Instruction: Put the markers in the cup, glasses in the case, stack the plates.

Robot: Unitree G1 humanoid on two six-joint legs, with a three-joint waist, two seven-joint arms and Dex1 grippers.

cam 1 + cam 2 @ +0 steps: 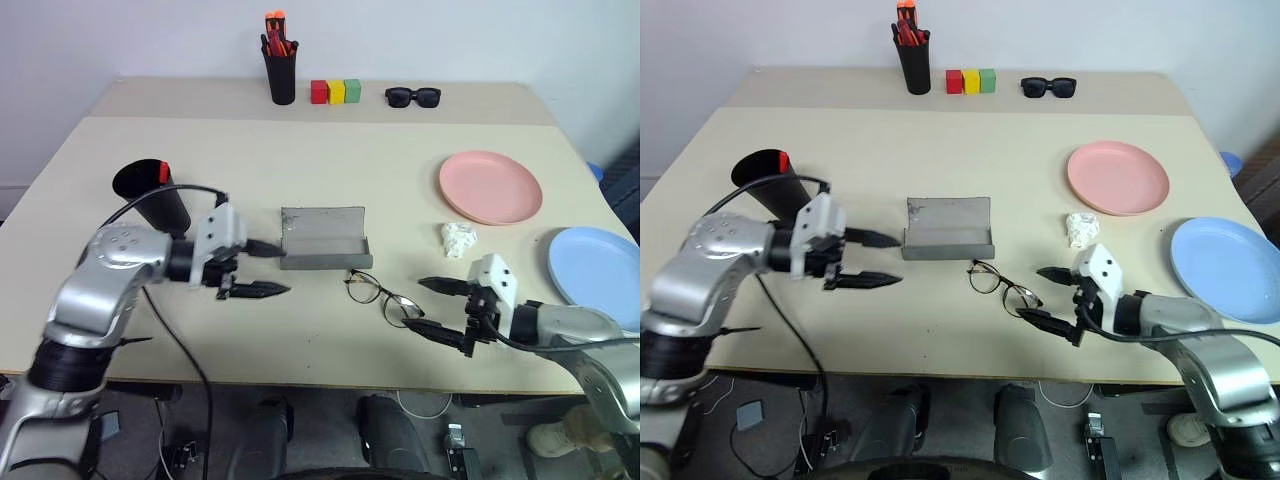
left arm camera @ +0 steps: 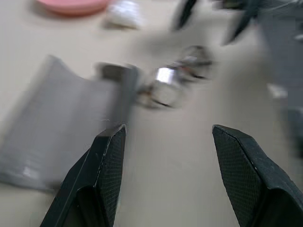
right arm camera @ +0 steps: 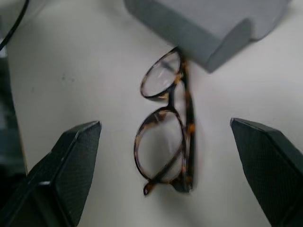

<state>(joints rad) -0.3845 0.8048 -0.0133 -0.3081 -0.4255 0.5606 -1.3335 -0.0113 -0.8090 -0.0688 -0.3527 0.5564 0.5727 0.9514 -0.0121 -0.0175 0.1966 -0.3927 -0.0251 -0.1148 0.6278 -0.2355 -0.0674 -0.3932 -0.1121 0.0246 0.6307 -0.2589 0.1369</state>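
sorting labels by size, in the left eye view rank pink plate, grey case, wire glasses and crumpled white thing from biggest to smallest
1. pink plate
2. grey case, only slightly smaller
3. wire glasses
4. crumpled white thing

Bright, even light; soft shadows; left wrist view motion-blurred

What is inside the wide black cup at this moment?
A red-orange marker end pokes above the cup rim. The rest of the cup's inside is hidden by its wall, so a second marker cannot be confirmed.
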